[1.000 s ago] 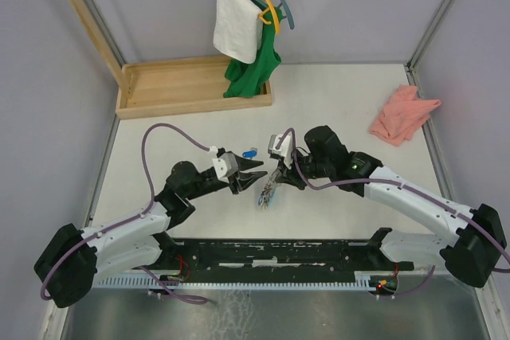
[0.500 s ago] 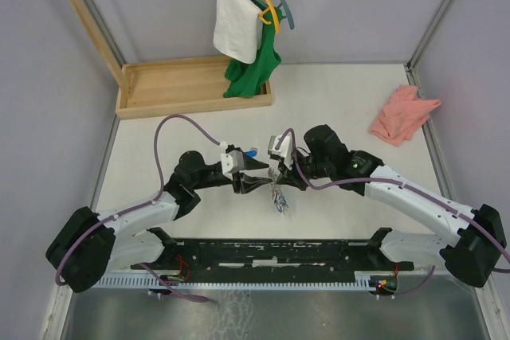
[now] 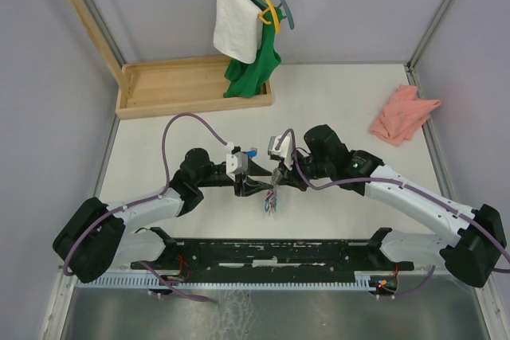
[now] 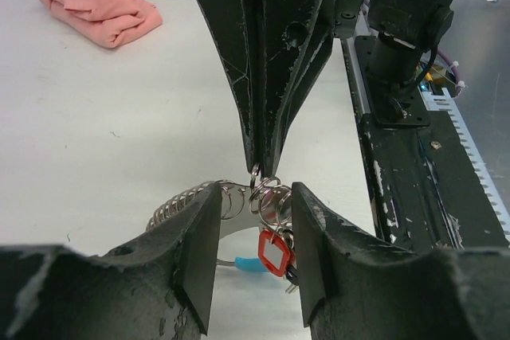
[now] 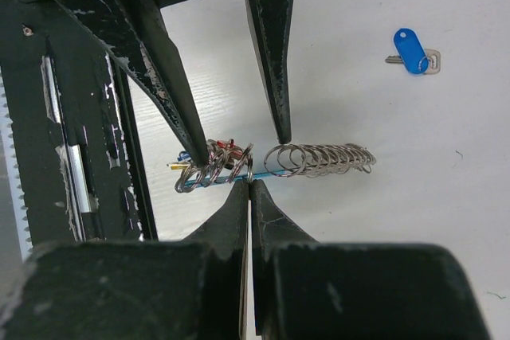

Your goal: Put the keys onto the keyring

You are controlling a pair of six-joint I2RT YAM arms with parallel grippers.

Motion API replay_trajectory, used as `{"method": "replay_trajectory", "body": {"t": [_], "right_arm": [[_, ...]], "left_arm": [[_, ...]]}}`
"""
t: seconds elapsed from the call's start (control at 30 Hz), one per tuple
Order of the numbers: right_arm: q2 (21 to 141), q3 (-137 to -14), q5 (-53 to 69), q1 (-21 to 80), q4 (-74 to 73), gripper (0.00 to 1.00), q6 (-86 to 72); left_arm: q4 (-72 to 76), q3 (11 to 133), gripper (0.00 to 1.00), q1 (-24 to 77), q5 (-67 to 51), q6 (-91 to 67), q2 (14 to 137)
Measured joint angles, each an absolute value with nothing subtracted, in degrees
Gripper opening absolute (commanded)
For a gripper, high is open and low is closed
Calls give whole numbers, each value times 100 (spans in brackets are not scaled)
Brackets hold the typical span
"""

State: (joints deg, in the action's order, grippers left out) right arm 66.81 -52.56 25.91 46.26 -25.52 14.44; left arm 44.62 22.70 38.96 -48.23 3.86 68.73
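Observation:
A bunch of linked silver keyrings (image 5: 319, 158) hangs from my right gripper (image 5: 249, 183), which is shut on one ring. The red-headed key (image 4: 273, 251) dangles from these rings. My left gripper (image 4: 253, 256) is open, with a finger on each side of the rings and the red key, and no grip that I can see. In the top view the left gripper (image 3: 253, 183) and the right gripper (image 3: 275, 179) meet tip to tip at the table's middle, the bunch (image 3: 271, 201) drooping below them. The blue-headed key (image 5: 410, 51) lies loose on the table (image 3: 335, 93) behind them.
A pink cloth (image 3: 402, 115) lies at the far right. A wooden tray (image 3: 191, 85) sits at the back left, under a hanger with a white towel (image 3: 237, 29) and a green garment (image 3: 253, 73). A black rail (image 3: 279, 252) runs along the near edge.
My left gripper has moved slightly down, close to the right gripper's tips, and has opened a little around the rings. The hanging bunch has swung slightly. The right gripper has stayed put.

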Motion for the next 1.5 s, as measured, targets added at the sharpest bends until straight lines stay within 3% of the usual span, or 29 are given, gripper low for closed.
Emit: {"method": "replay_trajectory", "body": {"t": [0.57,0.9,1.5], "right_arm": [[6681,-5315,2421,4626,-2578,1,1417],[6681,-5343,2069,4626,-2587,1,1374],[6667,-5378,2408,4626,-2818,1,1636]], "left_arm": [[4619,2340,46,3870,-5365,-239,7387],[4421,2080,46,4252,-5402,-464,6845],[3321,2467,48,4244,-4353,399,6064]]}}
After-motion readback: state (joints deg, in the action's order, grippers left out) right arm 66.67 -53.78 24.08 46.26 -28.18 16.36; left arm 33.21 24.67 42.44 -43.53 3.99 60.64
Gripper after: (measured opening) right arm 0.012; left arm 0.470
